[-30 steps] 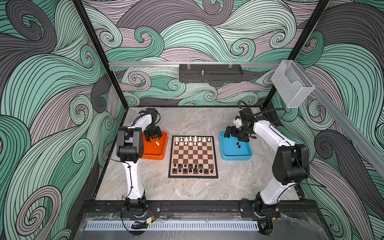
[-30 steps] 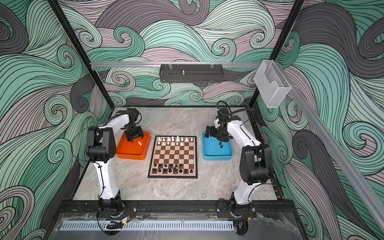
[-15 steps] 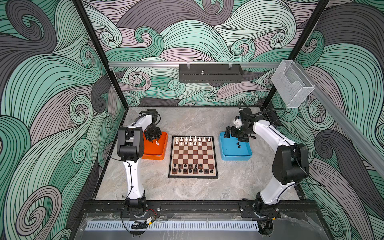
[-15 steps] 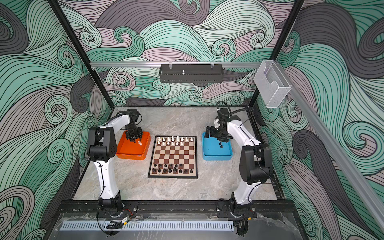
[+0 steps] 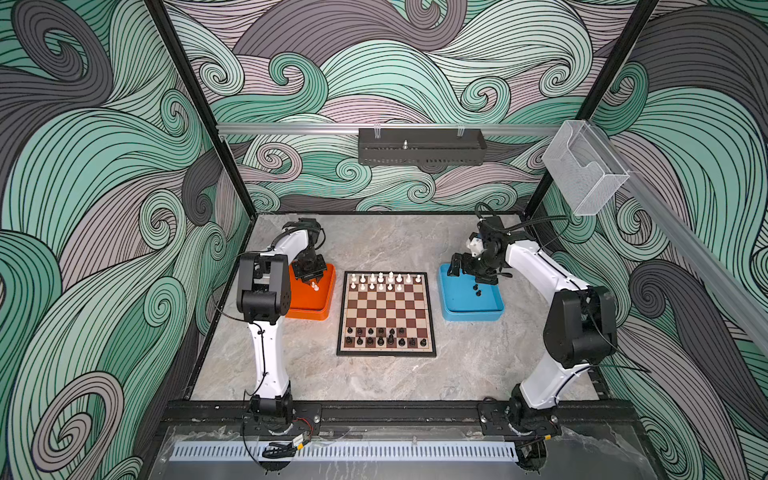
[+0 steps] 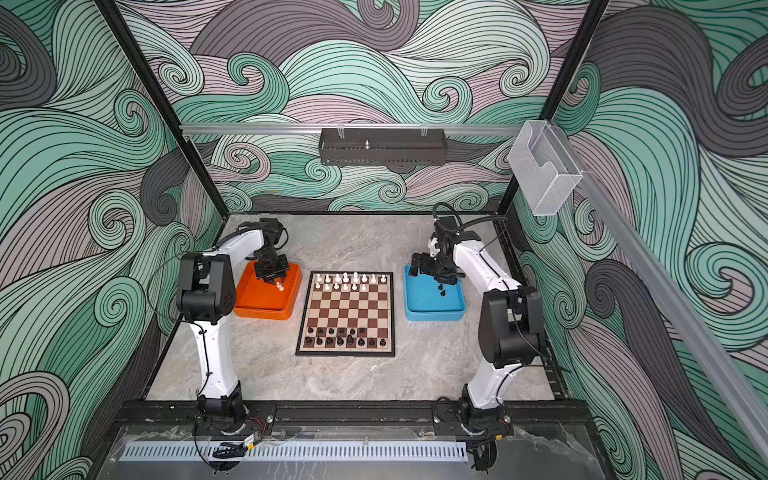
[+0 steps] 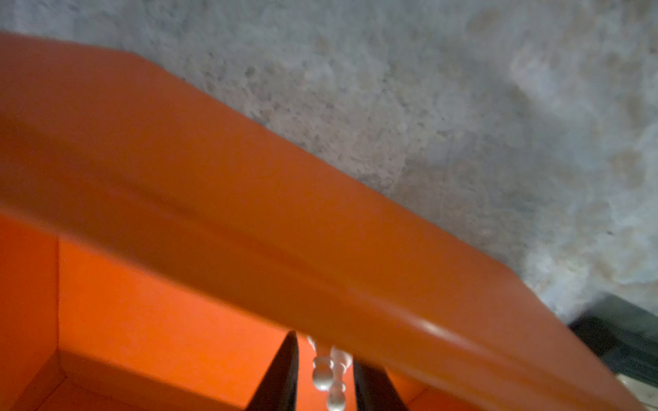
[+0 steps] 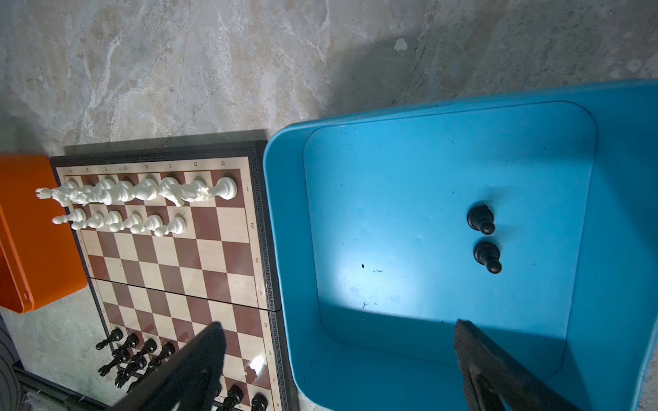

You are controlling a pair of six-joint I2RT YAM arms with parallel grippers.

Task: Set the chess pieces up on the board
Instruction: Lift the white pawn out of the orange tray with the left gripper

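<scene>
The board (image 5: 386, 309) lies mid-table. White chess pieces (image 5: 384, 280) fill most of its two far rows and black ones (image 5: 384, 337) most of its two near rows. My left gripper (image 5: 311, 277) is down in the orange tray (image 5: 309, 306). In the left wrist view its fingers (image 7: 285, 373) stand narrow around two white pawns (image 7: 325, 373), one finger against a pawn. My right gripper (image 8: 338, 325) hangs wide open and empty over the blue tray (image 8: 281, 249). Two black pawns (image 8: 483, 236) lie there beyond the fingertips, also seen in a top view as black pawns (image 5: 477, 290).
The orange tray's rim (image 7: 320, 220) crosses close in front of the left wrist camera. The blue tray (image 5: 473, 318) sits just right of the board. A black rail box (image 5: 422, 145) and a clear holder (image 5: 582, 170) hang well above the table.
The left jaws have narrowed around the white pawns in the orange tray. Both arms stay nearly where they were, and the right gripper remains wide open.
</scene>
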